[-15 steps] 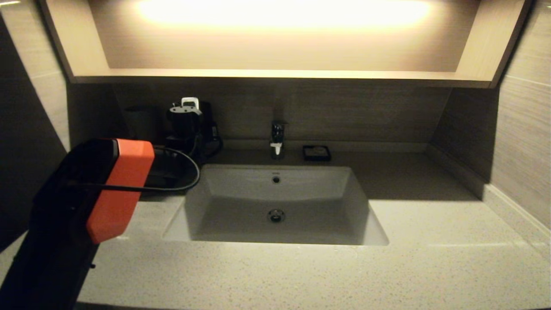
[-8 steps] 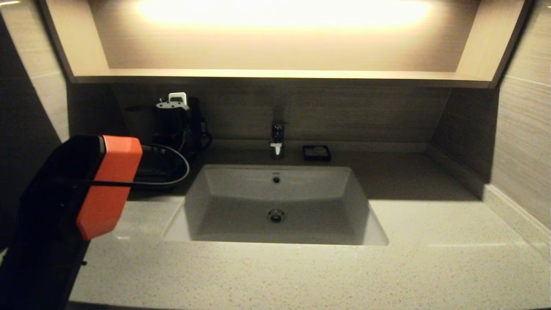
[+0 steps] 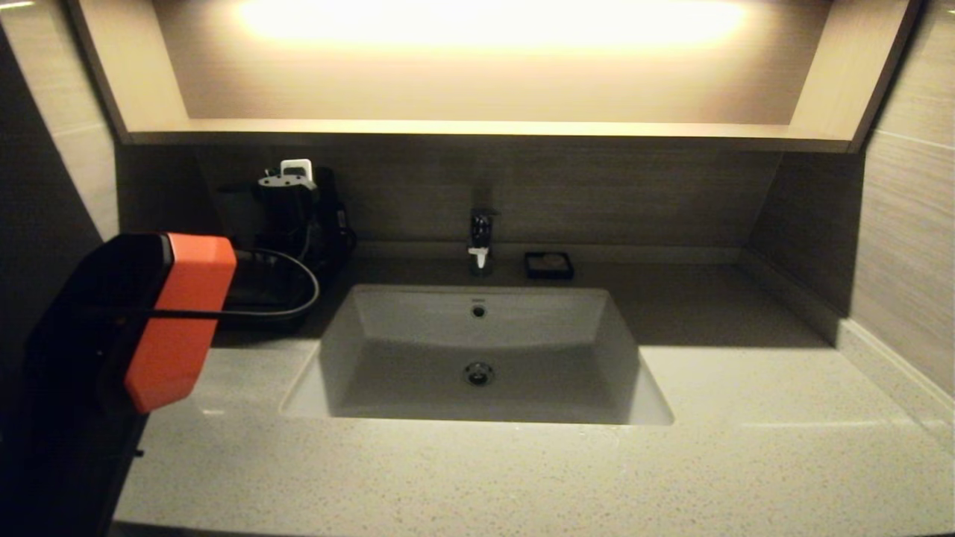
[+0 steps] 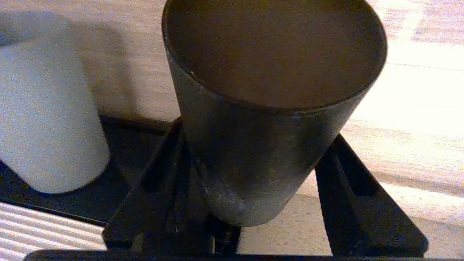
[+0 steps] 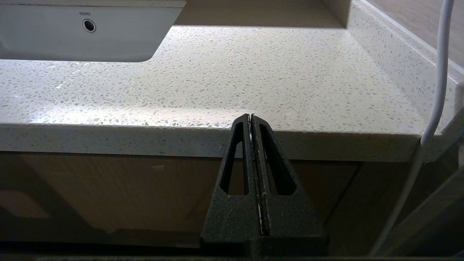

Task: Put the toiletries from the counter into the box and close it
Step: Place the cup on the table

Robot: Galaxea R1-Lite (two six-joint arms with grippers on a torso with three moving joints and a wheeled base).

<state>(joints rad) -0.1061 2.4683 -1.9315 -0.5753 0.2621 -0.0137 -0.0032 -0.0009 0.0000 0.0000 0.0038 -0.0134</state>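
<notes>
Leftward and a little back is where the left arm [image 3: 179, 321] has shifted over the last second, its wrist swinging deeper into the back-left corner. Nearest the robot, the right gripper [image 5: 251, 116] hangs parked just outside the front edge of the counter [image 3: 522, 477], its fingers pressed flat together with nothing between them. Beyond that edge the speckled stone shows no packet, either in front of the sink [image 3: 358, 373] or to its right. No toiletries appear in any view, so their long axis and look cannot be given; if any remain, they are hidden. Farther back, the left gripper [image 4: 257, 132] sits in the corner with its fingers closed on either side of an upright dark cup [image 4: 253, 181], clamping it. A white cup [image 4: 47, 119] stands just beside the dark one on a black tray [image 4: 119, 156]. The box cannot be picked out with certainty; it probably lies in the dark patch under the left arm's cable, which makes the left arm by far the nearer one for closing it. Against the back wall stand the faucet [image 3: 481, 239] and the small soap dish [image 3: 548, 265], well apart from either gripper, under the lit shelf [image 3: 462, 128]
</notes>
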